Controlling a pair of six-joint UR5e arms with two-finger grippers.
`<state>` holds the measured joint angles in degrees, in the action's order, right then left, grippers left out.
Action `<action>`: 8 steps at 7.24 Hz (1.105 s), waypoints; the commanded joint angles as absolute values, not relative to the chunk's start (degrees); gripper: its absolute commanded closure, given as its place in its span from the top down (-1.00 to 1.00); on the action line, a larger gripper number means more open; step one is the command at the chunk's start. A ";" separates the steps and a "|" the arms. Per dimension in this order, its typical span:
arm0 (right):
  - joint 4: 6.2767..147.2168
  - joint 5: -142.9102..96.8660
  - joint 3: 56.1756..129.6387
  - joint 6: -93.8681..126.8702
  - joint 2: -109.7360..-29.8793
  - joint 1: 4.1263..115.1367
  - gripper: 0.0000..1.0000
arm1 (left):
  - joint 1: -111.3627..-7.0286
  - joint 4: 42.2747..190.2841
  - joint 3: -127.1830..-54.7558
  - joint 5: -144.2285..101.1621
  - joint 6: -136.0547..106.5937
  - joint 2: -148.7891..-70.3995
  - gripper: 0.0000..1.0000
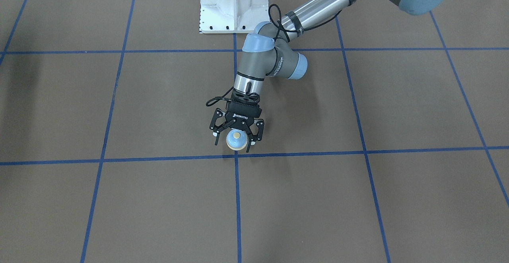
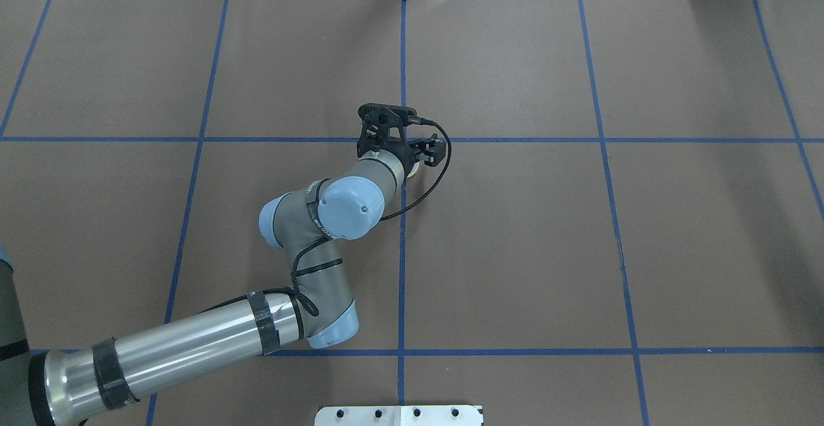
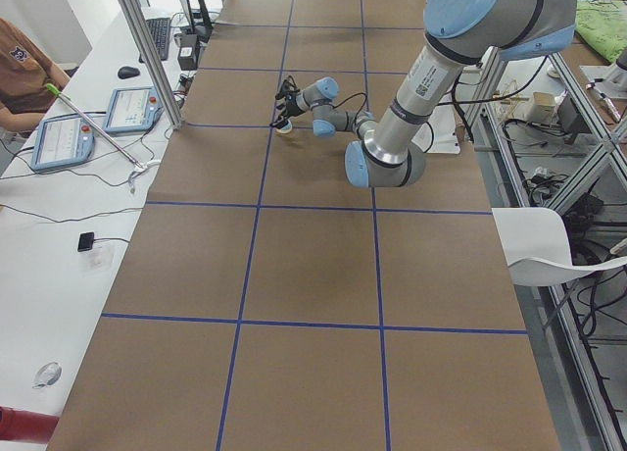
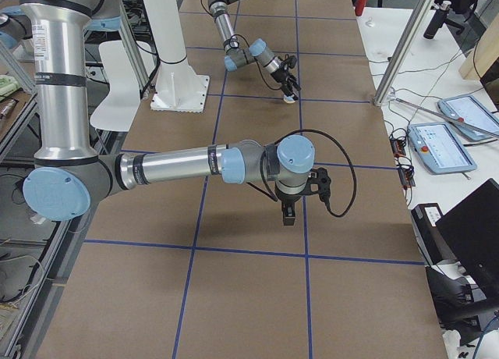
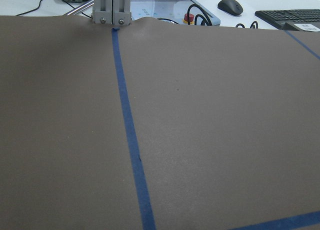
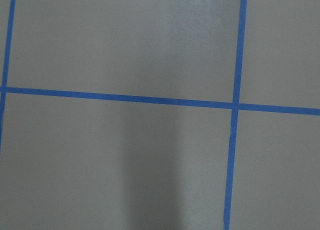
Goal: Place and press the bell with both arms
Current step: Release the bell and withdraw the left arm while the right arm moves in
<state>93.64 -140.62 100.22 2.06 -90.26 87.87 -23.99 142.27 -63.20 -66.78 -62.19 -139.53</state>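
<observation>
The light-blue bell with its yellow button stands upright on the brown table, just behind a blue tape crossing. My left gripper hangs over it with its jaws spread, one finger on each side of the bell, so it looks open. In the overhead view only a cream sliver of the bell shows beside the left wrist. The bell also shows small in the exterior right view. My right gripper points down at bare table about two grid squares from the bell; it is open.
The white pedestal stands behind the left arm. Blue tape lines grid the brown table. Teach pendants and a metal post stand at the far edge, with a seated person.
</observation>
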 commanded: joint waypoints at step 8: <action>101.24 -128.00 98.54 36.85 -58.68 62.36 0.98 | -51.38 124.90 -75.55 -100.50 -41.08 -123.37 1.00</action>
<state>99.38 -132.48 99.87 28.38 -65.73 68.64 -47.26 126.78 -71.59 -95.60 -46.21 -129.46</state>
